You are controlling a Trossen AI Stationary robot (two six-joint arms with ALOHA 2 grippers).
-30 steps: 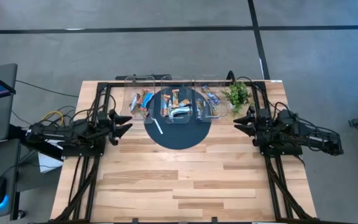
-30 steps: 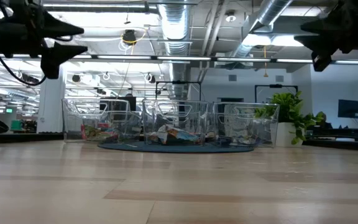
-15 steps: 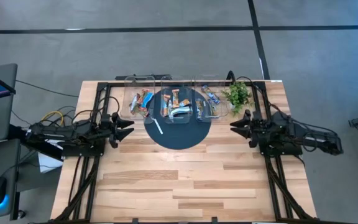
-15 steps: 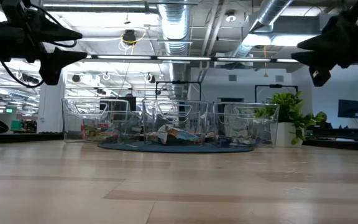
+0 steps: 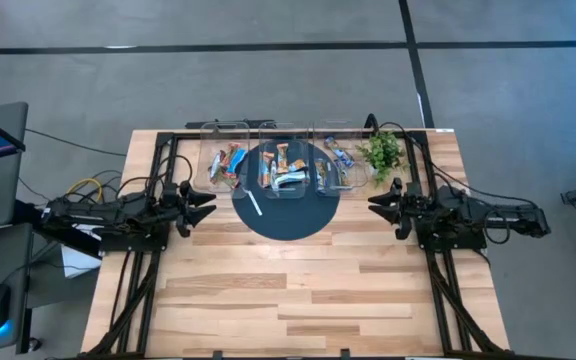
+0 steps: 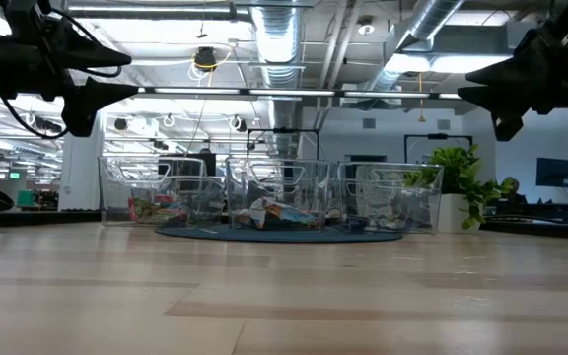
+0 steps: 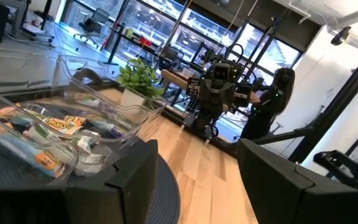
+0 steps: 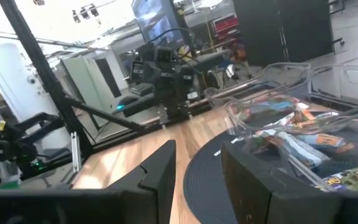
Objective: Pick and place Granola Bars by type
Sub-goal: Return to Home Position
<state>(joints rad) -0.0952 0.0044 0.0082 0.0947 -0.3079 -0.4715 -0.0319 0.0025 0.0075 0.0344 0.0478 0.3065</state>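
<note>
- The left gripper hangs raised over the desk, on its left part, fingers spread and empty; the right gripper mirrors it on the right part, likewise parted and holding nothing.
- Between them lies a round dark mat with a thin white stick on it; a small plant stands just beside the right-hand bin.
- The bars lie in three clear bins along the desk's far side: orange-red and blue in the left one, orange-brown and white-blue in the middle, mixed colours in the right; none shows loose on the desk.
- By the look of it, each bar is light and flat, fairly stiff inside, its glossy wrapper slick and crinkly; a pinch across the narrow width at mid-length seems safest, since the crimped ends would likely fold or slip.
- The bars overlap in the bins, so an exact count is hard; the low view shows them only partly through the clear walls; the wrapper print cannot be read; each wrist view cuts off part of the row.
</note>
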